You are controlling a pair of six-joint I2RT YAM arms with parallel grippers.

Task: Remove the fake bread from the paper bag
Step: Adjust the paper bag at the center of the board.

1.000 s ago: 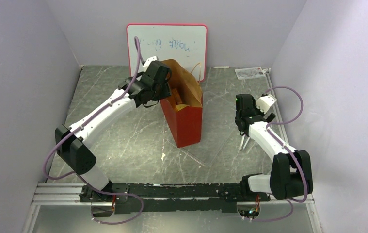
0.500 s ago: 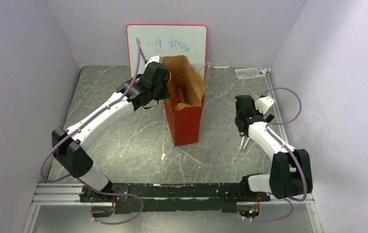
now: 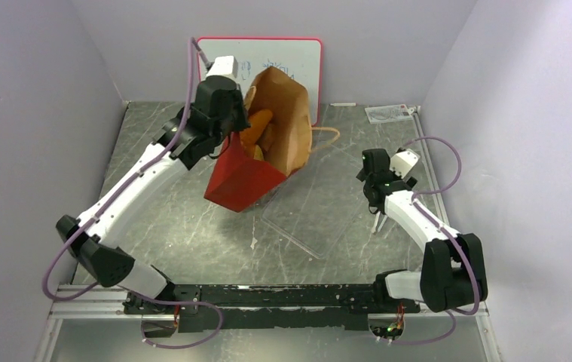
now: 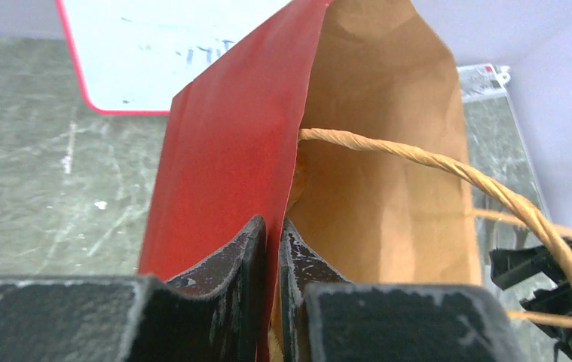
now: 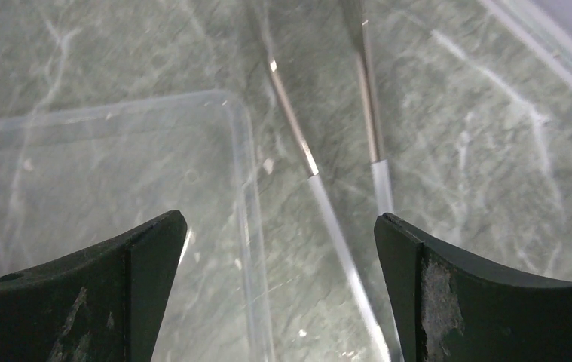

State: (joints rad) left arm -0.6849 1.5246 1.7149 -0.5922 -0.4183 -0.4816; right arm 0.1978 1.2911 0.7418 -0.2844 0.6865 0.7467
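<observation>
The paper bag [image 3: 241, 181], red outside and brown inside, hangs tilted with its base low to the left and its open mouth facing up and to the right. My left gripper [image 3: 231, 136] is shut on the bag's left rim. In the left wrist view the left gripper [image 4: 272, 234] pinches the red wall [image 4: 222, 166], one finger outside and one inside. A twisted paper handle [image 4: 433, 162] arcs across the mouth. Fake bread shows inside: a long orange loaf [image 3: 257, 123] and a smaller piece [image 3: 257, 152]. My right gripper [image 3: 381, 184] hangs open and holds nothing.
A clear plastic tray [image 3: 313, 219] lies flat under and right of the bag; its corner [image 5: 117, 166] shows below the right gripper [image 5: 279, 226]. A red-framed whiteboard [image 3: 301, 64] leans on the back wall. A small clear packet [image 3: 392, 113] lies at the back right.
My left gripper closed on the bag's rim and rose toward the back. The bag went from upright to tilted, its base swinging left. The right arm barely shifted.
</observation>
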